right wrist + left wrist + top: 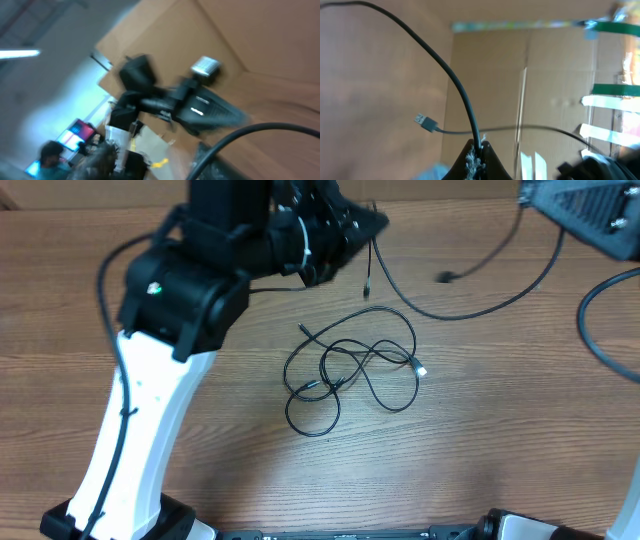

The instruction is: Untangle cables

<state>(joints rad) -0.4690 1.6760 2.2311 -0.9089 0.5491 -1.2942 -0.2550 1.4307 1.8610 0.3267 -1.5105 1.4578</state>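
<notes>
Left claw [480, 146] pinches one black cable [453, 76] (USB plug [422, 120] dangling nearby).

Lab: cardboard walls [545, 75], glowing monitors [75, 132].

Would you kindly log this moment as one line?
left gripper: raised, shut on cable | other cables: tangled loops lying on table

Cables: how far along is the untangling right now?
Done: one long cable looks separated, running in an open curve across the far side of the table. In hand: the left pincer is shut on a black cable, apparently the same one, raised above the table. Left: the tangle of loops lies mid-table, crossing itself in several places.
</notes>
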